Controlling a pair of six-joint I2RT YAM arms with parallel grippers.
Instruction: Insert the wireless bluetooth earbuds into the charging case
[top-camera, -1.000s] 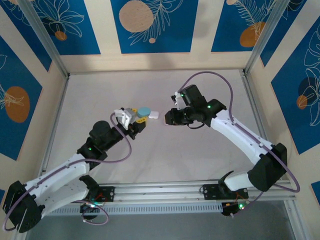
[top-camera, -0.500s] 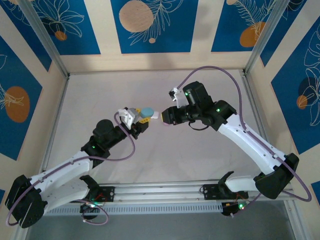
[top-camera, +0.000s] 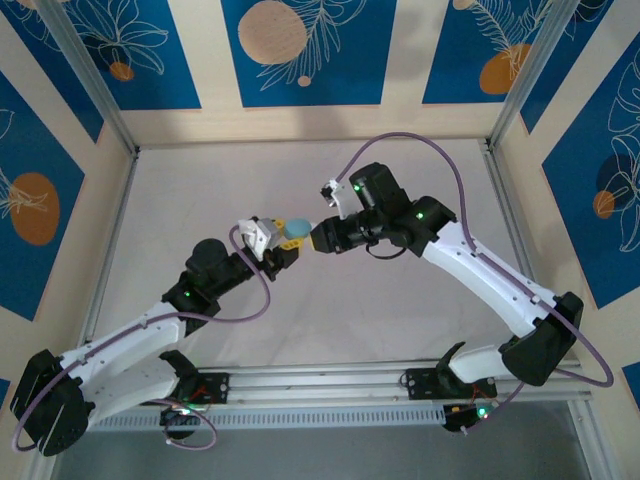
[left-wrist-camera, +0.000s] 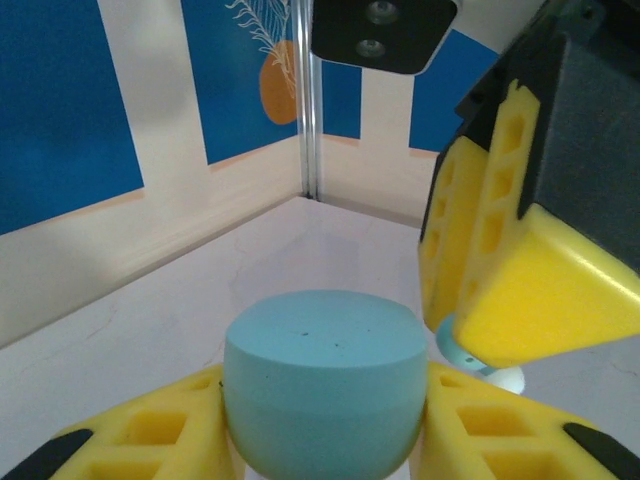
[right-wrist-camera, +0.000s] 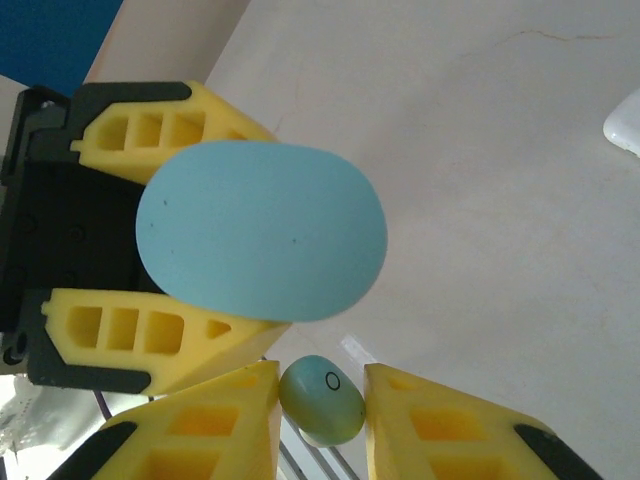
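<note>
Your left gripper (top-camera: 277, 243) pinches the teal case (right-wrist-camera: 260, 230); your right gripper (top-camera: 318, 238) pinches a teal earbud (right-wrist-camera: 320, 402) just beside it. The lid looks shut, so pushing could pop the earbud loose.

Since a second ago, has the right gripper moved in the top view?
Yes. The right gripper, gripping a teal earbud, has shifted left, away from the rear right frame post, closing on the teal case held by the left gripper.
</note>
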